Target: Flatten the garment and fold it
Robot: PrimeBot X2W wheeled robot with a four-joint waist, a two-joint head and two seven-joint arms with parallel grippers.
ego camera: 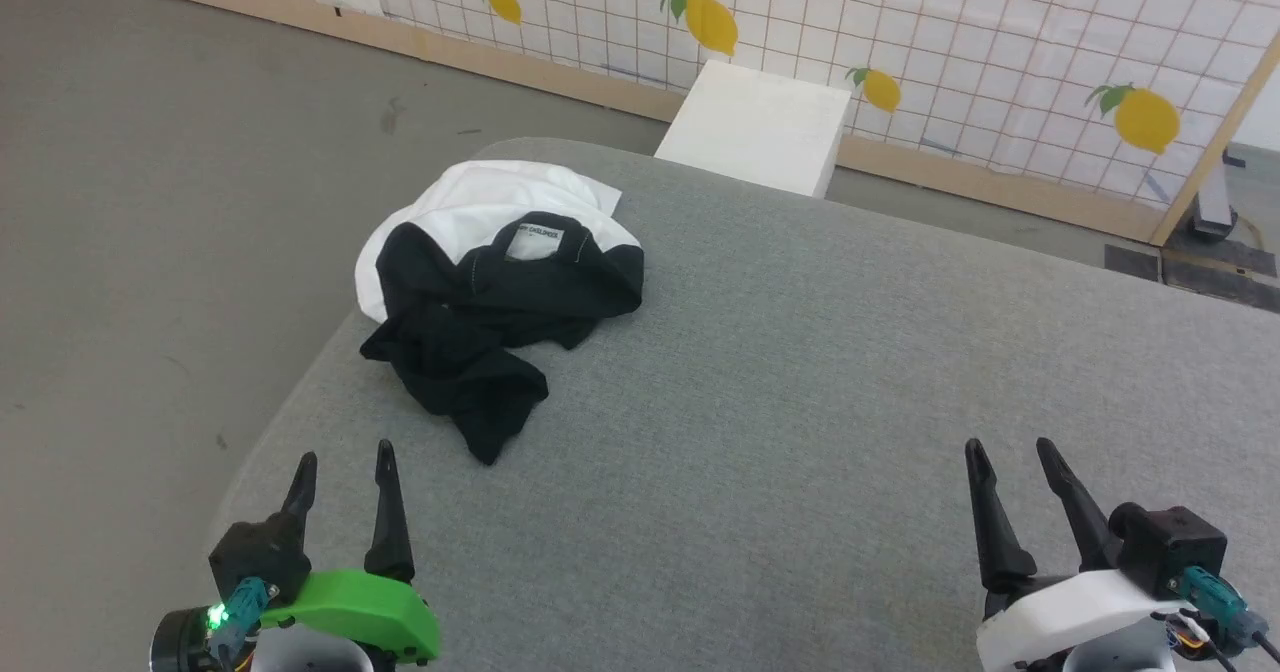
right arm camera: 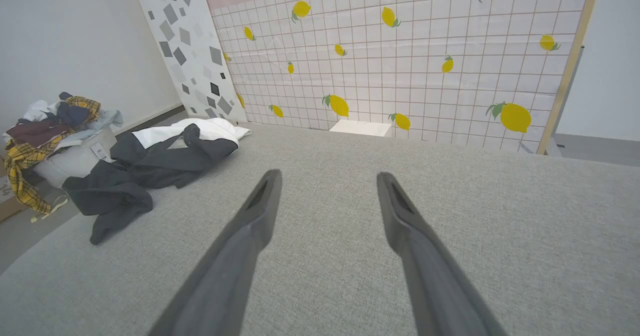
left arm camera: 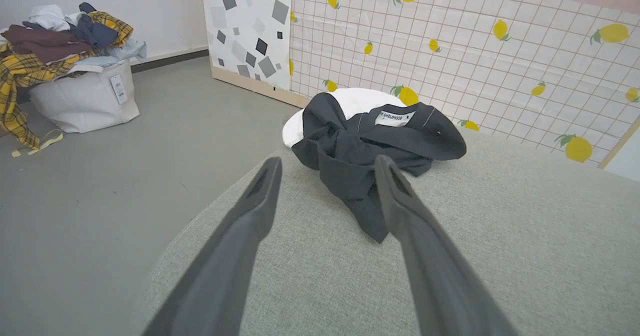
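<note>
Just ahead of the left gripper, the garment lies in a crumpled heap on the grey tabletop, well apart from the right gripper and off to its left. Its white body bunches at the far side. Black sleeves and collar tumble over it, the small white neck label faces up, and one black sleeve trails back toward the left gripper. It looks dropped there unsorted, waiting to be spread. Both grippers hover empty with fingers spread, apparently poised at the near edge so either can reach in; the left sits closer.
</note>
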